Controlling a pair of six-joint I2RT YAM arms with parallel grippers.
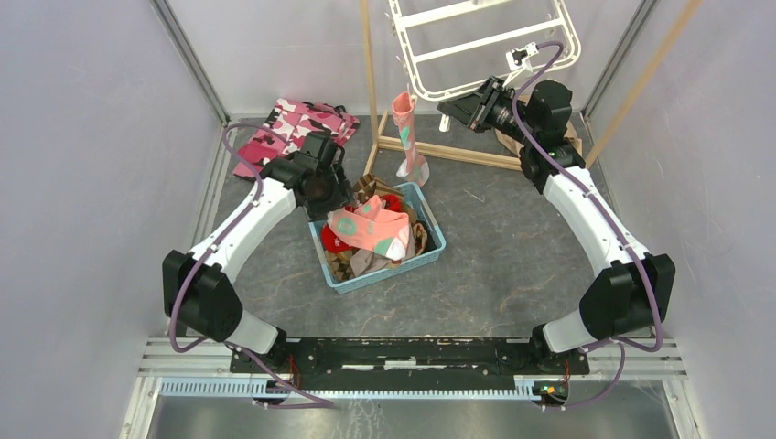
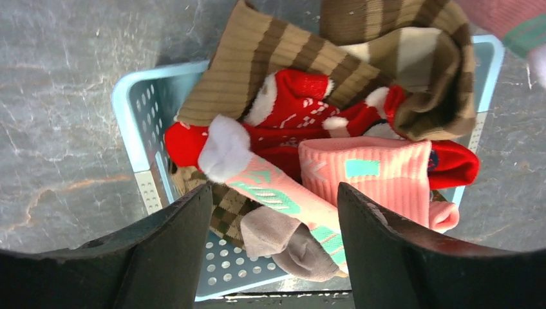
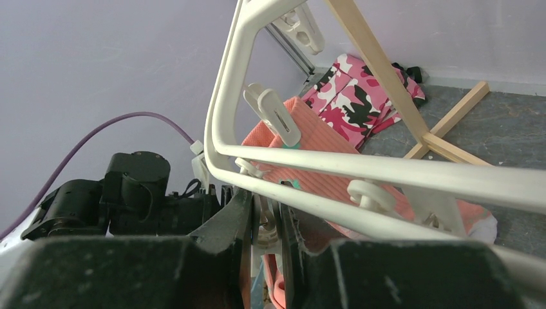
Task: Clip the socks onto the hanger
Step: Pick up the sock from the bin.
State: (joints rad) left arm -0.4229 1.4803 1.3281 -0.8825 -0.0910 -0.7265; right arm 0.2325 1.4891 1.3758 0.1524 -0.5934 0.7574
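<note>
A light blue basket (image 1: 434,240) in the middle of the table holds the socks: a salmon-pink and teal one (image 1: 371,229) on top, red ones (image 2: 302,96), brown striped ones (image 2: 270,51). My left gripper (image 2: 273,215) hangs open just above this pile, nothing held between its fingers (image 2: 174,251). One more salmon-pink sock (image 1: 405,128) hangs from the white hanger (image 1: 485,41) at the back. My right gripper (image 3: 267,225) is shut on a white clip peg (image 3: 265,233) under the hanger's rim (image 3: 386,170), beside that hanging sock (image 3: 322,138).
A pink camouflage garment (image 1: 293,128) lies at the back left. The thin wooden pole stand (image 1: 371,82) rises behind the basket, its base bars (image 1: 458,155) lying on the floor. A tan cloth (image 1: 508,142) lies under the right arm. Grey walls close in on both sides.
</note>
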